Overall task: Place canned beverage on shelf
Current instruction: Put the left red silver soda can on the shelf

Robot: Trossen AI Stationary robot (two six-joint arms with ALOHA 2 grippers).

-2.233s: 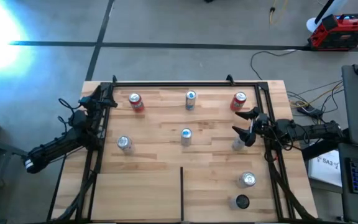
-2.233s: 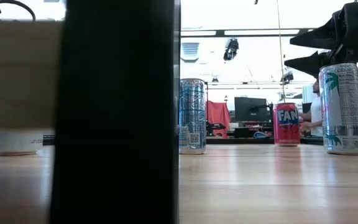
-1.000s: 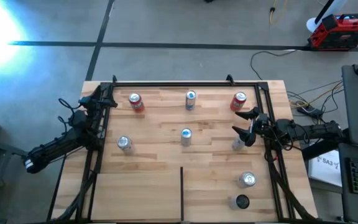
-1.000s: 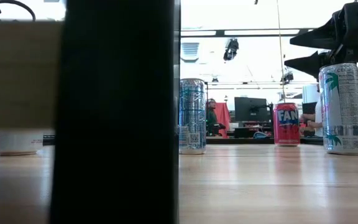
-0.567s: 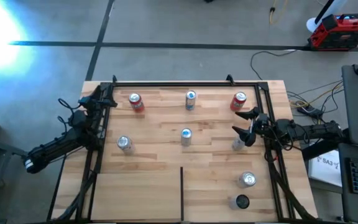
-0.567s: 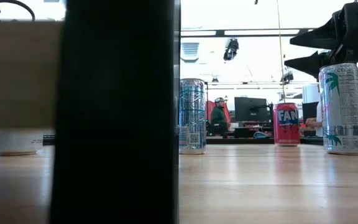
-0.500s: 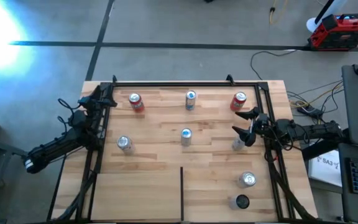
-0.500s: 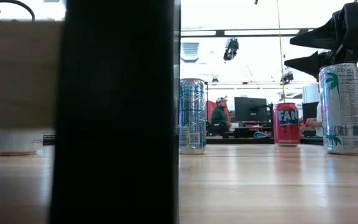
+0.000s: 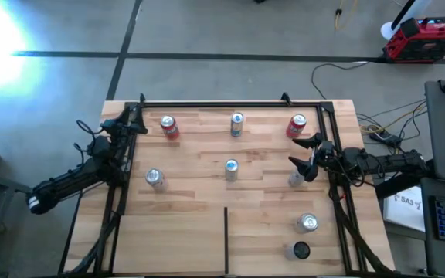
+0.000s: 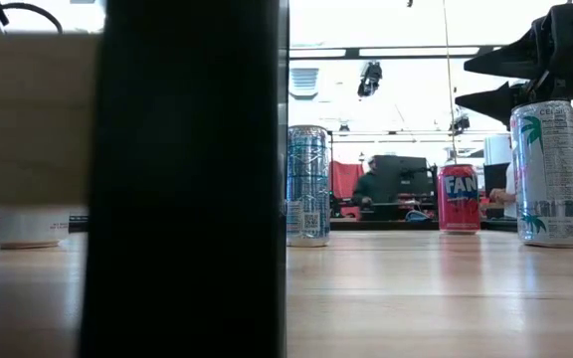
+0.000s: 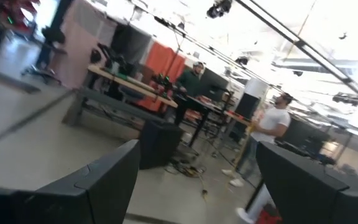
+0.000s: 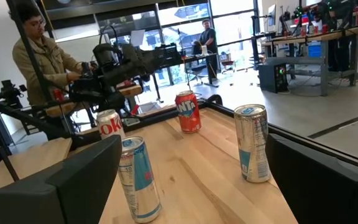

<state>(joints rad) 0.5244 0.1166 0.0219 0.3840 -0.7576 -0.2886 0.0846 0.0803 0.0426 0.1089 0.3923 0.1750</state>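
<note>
The shelf [image 9: 199, 224] is a light wooden board in black rails, with a thin black divider strip [image 9: 225, 239] at its near edge. Several cans stand upright on their bases: two red [image 9: 168, 126] [image 9: 297, 126], silver ones [image 9: 236, 123] [image 9: 154, 178] [image 9: 231, 168] [image 9: 307, 223] and a dark one [image 9: 300, 250]. My right gripper [image 9: 303, 154] hangs open at the right rail, just above a tall silver can [image 10: 547, 174] and clear of it. My left gripper [image 11: 194, 186] is open and empty at the far left corner [image 9: 132, 123], pointing out into the room.
The divider strip fills the middle left of the low view as a wide dark post [image 10: 187, 179]. Bare board lies at the near left [image 9: 168, 232]. People stand at desks [image 11: 272, 134] in the room beyond; cables and a red case [image 9: 423, 38] lie on the floor.
My left arm has turned a little at the wrist without leaving its place. A person in the room behind has walked to the right. Cans and right arm have kept still.
</note>
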